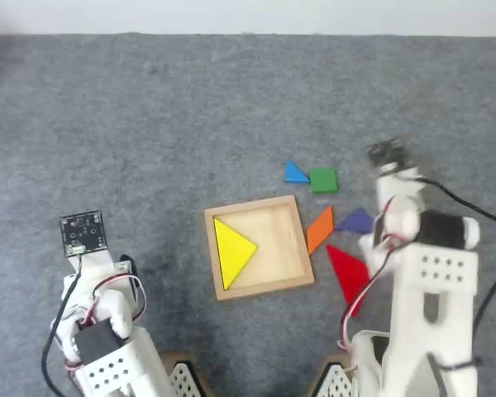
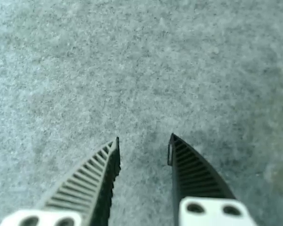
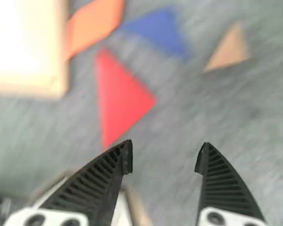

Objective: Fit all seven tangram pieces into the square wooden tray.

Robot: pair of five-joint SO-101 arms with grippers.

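The square wooden tray (image 1: 291, 245) lies mid-table with a yellow triangle (image 1: 231, 248) inside, against its left side. Just right of the tray lie an orange parallelogram (image 1: 320, 229), a purple triangle (image 1: 357, 221) and a red triangle (image 1: 347, 271). A small blue triangle (image 1: 295, 173) and a green square (image 1: 323, 179) sit farther back. My right gripper (image 3: 165, 160) hangs open above the mat near the red triangle (image 3: 120, 96). Beyond it are the orange piece (image 3: 94, 21), the purple triangle (image 3: 155, 28), a tan triangle (image 3: 228, 49) and the tray corner (image 3: 28, 47). My left gripper (image 2: 144, 141) is open over bare mat.
Grey felt mat (image 1: 149, 124) covers the table. The left arm (image 1: 95, 306) stands at the front left, well away from the tray. The right arm (image 1: 422, 265) rises at the front right, beside the loose pieces.
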